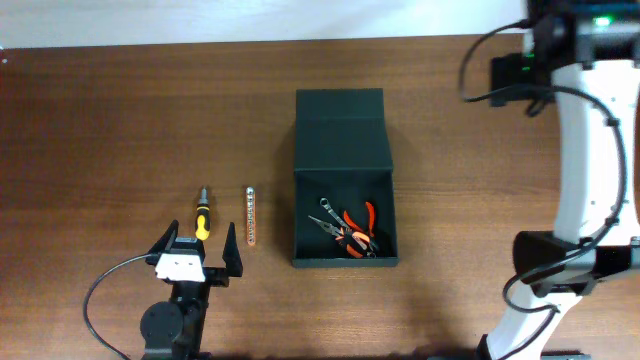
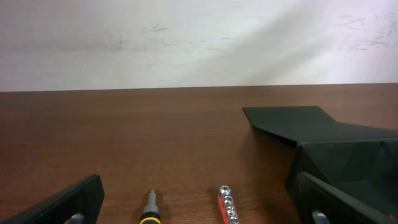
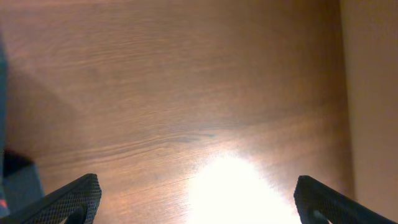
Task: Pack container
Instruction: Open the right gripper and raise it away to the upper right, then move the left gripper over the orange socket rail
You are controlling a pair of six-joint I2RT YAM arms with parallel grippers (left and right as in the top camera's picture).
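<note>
Left gripper (image 1: 198, 242), lower left of overhead view: fingers apart, empty. Screwdriver (image 1: 202, 216), yellow-black handle, just above it. Socket rail (image 1: 250, 217) beside that. Container (image 1: 340, 130), frame centre, lid folded back toward the top; orange-handled pliers (image 1: 358, 225) inside. Right gripper (image 3: 198, 190), wrist view: fingers apart over table (image 3: 186, 93).

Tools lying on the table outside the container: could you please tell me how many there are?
2. A yellow-handled screwdriver lies just ahead of the left gripper; a red bit strip lies between it and the container. Nothing outside looks hidden.
</note>
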